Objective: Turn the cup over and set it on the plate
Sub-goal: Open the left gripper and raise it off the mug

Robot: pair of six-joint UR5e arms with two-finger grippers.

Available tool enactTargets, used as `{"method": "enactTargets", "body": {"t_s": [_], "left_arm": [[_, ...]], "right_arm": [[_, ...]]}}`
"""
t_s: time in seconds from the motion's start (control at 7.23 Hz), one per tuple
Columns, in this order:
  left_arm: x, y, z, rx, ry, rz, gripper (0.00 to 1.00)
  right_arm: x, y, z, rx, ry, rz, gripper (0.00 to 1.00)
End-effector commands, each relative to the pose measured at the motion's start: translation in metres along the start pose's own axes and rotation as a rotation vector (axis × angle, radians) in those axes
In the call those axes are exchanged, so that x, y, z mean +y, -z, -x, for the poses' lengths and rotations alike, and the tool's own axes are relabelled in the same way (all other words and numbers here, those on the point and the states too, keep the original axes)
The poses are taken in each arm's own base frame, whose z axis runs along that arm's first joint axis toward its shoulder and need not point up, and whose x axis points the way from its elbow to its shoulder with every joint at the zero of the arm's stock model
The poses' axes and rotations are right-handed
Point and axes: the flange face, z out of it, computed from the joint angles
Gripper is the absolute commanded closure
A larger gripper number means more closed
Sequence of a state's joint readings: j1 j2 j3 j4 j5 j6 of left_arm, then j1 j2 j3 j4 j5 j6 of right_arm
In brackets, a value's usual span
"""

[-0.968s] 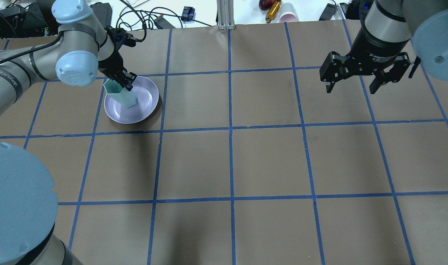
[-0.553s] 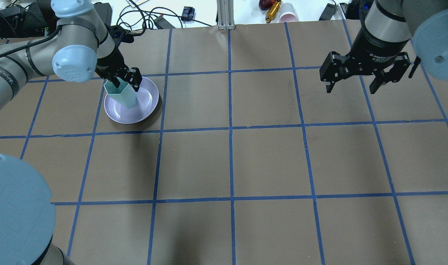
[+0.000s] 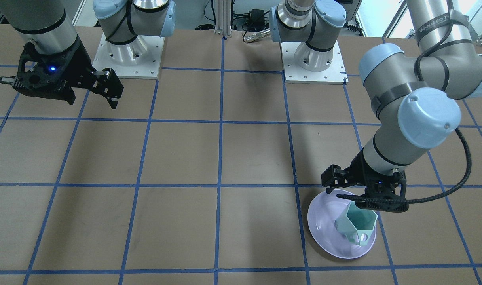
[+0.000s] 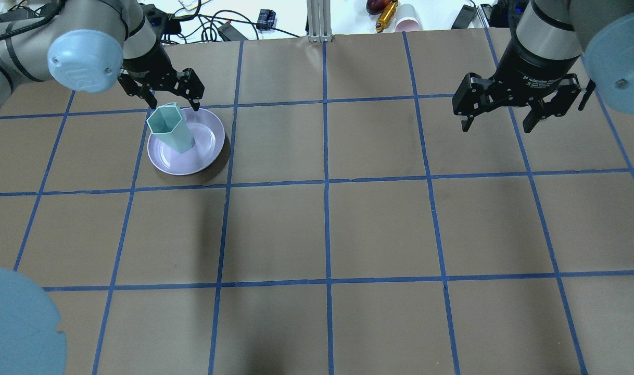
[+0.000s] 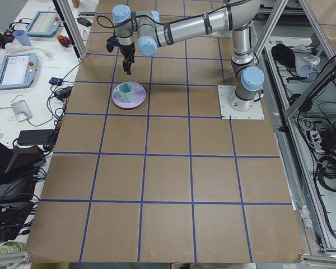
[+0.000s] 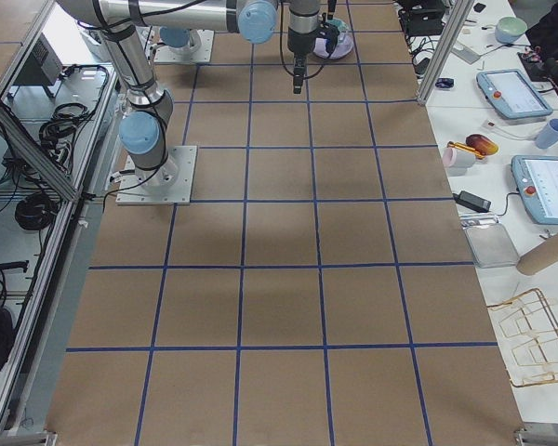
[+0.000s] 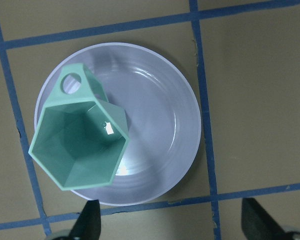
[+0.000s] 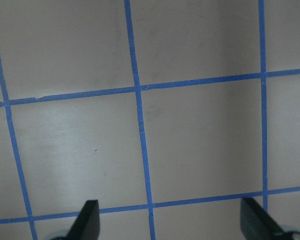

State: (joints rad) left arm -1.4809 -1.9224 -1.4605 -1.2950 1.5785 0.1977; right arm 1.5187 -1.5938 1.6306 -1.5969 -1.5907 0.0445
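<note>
The pale mint-green cup [image 4: 171,127] stands upright, mouth up, on the left part of the lavender plate [image 4: 207,138], handle toward the table's far side. In the left wrist view I look down into the cup [image 7: 80,145], its teal inside showing, on the plate [image 7: 160,115]. My left gripper [image 4: 174,104] is open and empty, above and just beyond the cup, not touching it. It also shows in the front view [image 3: 357,196], over the cup [image 3: 355,223] and plate [image 3: 324,221]. My right gripper [image 4: 496,127] is open and empty, high over the far right of the table.
The table is brown paper with a blue tape grid. Beyond its far edge lie cables, a pink paper cup [image 4: 408,23] and an aluminium post [image 4: 319,21]. The two arm bases [image 3: 312,59] stand at the robot's side.
My left gripper, shut on the cup's rim a second ago, has opened, let go and drawn up and back toward the far edge. The cup stays upright on the plate. The right arm is still.
</note>
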Motion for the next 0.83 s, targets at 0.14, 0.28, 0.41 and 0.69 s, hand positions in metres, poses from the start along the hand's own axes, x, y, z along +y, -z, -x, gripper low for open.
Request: {"method": "enactTargets", "body": {"t_s": [0.14,0.28,0.41,0.69], "left_arm": [[0.020,0.058,-0.002,-0.019,0.041,-0.057,0.00],[0.030,0.069,-0.003,-0.013,0.132,-0.038,0.00],[0.038,0.080,-0.009,-0.004,0.169,-0.038,0.00],[0.050,0.093,-0.020,0.006,0.261,-0.041,0.00]], "right_arm": [[0.000,0.000,0.000,0.000,0.000,0.000,0.00],[0.000,0.000,0.000,0.000,0.000,0.000,0.00],[0.000,0.000,0.000,0.000,0.000,0.000,0.00],[0.000,0.000,0.000,0.000,0.000,0.000,0.00]]}}
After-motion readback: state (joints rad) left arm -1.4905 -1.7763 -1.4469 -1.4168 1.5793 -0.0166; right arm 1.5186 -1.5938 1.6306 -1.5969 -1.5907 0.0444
